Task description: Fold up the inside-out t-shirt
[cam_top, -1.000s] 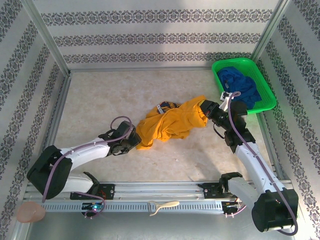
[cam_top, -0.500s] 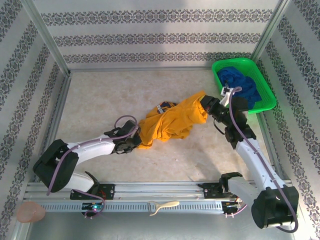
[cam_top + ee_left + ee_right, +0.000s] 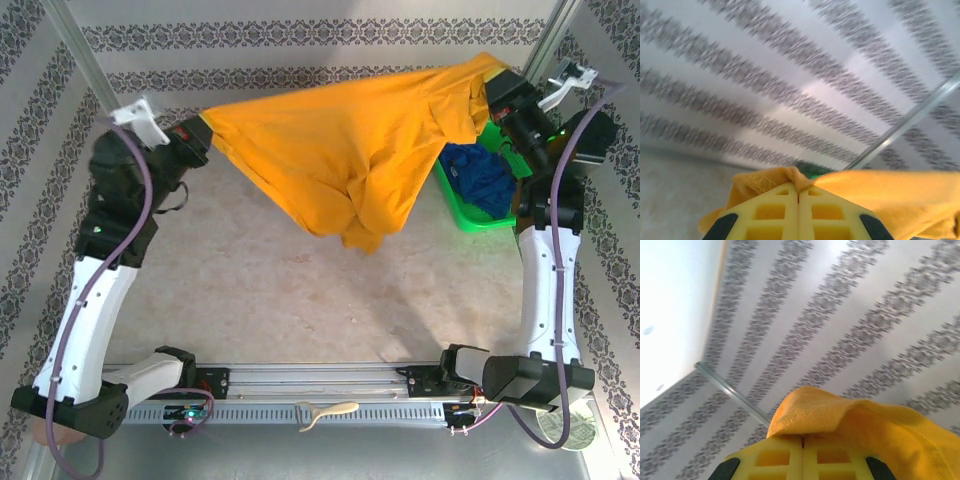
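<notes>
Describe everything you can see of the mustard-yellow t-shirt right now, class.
The t-shirt is plain mustard-yellow, soft cotton-looking cloth; no print shows. It hangs in the air above the table, stretched between the left gripper and right gripper, each shut on an upper edge. The top edge runs nearly taut; the rest sags in folds, bunching to a low point in the middle. Only the grippers appear to touch it.

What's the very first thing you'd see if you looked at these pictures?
A big mustard-yellow t-shirt hangs stretched in the air over the far part of the table, like washing on a line. The left tool pinches one end and the right tool pinches the other, both shut on the cloth. Below its right end sits a bright green basket with a blue cloth inside.
</notes>
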Motion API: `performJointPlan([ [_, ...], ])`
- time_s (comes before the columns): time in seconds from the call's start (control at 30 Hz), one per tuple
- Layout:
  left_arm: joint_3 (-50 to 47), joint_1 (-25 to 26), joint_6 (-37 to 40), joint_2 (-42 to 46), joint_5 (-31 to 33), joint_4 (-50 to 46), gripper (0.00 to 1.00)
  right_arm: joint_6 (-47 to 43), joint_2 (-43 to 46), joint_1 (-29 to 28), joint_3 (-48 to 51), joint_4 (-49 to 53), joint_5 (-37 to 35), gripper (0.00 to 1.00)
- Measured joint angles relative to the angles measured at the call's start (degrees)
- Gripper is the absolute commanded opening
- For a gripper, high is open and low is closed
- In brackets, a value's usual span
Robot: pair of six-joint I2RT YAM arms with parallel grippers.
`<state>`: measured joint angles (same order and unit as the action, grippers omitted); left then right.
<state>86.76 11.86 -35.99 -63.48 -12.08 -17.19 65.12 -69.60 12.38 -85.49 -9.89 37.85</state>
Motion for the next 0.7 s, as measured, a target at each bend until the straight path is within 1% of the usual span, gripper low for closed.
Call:
performJointPlan([
  [0.17, 1.22, -2.69, 0.90, -1.27, -7.58, 4.72, 0.00, 2.32, 0.76, 0.00, -1.99, -0.66, 1.90, 0.00],
  [0.3, 0.07, -4.70, -0.76, -3.02, -11.61, 10.05, 0.00, 4.31, 0.70, 0.00, -2.01, -1.11, 3.48, 0.00],
  [0.4, -0.20, -6.23, -3.58, -3.10, -12.02, 13.94, 0.00, 5.44, 0.39, 0.00, -3.89, -1.31, 4.07, 0.00],
  [0.53, 5.95, -7.52, -4.37, -5.86, -11.26, 11.80, 0.00, 5.22, 0.33, 0.00, -7.08, -1.29, 4.07, 0.00],
  [0.63, 6.14, -9.22, -5.44, -8.07, -11.54, 11.26, 0.00, 5.05, 0.39, 0.00, -7.15, -1.57, 4.04, 0.00],
  [0.67, 5.33, -10.10, -5.79, -9.33, -11.76, 11.15, 0.02, 4.83, 0.42, -0.09, -6.64, -1.49, 4.04, 0.00],
  [0.7, 4.35, -10.99, -6.14, -10.69, -12.15, 11.02, 0.14, 4.44, 0.44, -0.35, -6.12, -1.27, 4.07, 0.00],
])
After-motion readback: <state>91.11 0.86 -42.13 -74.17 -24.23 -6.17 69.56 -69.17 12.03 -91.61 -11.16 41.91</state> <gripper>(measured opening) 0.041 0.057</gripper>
